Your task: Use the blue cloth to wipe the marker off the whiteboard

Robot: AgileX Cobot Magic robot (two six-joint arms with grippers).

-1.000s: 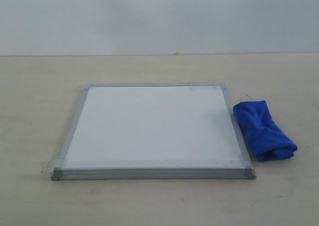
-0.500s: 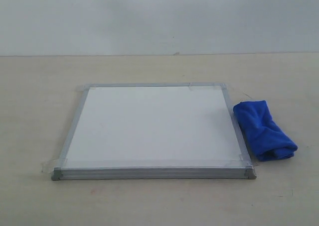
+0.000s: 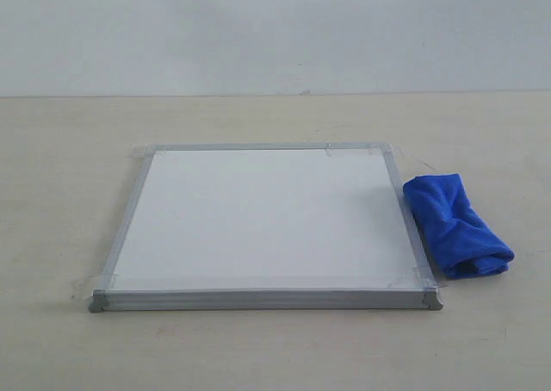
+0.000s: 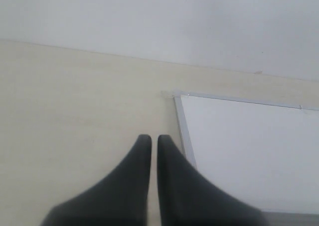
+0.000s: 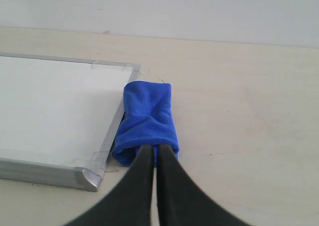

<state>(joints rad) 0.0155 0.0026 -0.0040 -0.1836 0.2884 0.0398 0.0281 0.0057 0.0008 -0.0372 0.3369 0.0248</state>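
Note:
The whiteboard (image 3: 267,214) lies flat on the table, grey-framed with clear tape at its corners. Its surface shows plain white; no red marker line is visible in any view. The blue cloth (image 3: 456,226) lies bunched on the table, touching the board's right edge. Neither gripper appears in the exterior view. In the left wrist view my left gripper (image 4: 154,138) is shut and empty, above bare table beside a corner of the whiteboard (image 4: 249,146). In the right wrist view my right gripper (image 5: 155,149) is shut and empty, short of the blue cloth (image 5: 148,119), which lies next to the whiteboard (image 5: 55,101).
The pale wooden table (image 3: 69,193) stretches round the board on all sides. A plain white wall (image 3: 275,29) rises behind it. No other objects show.

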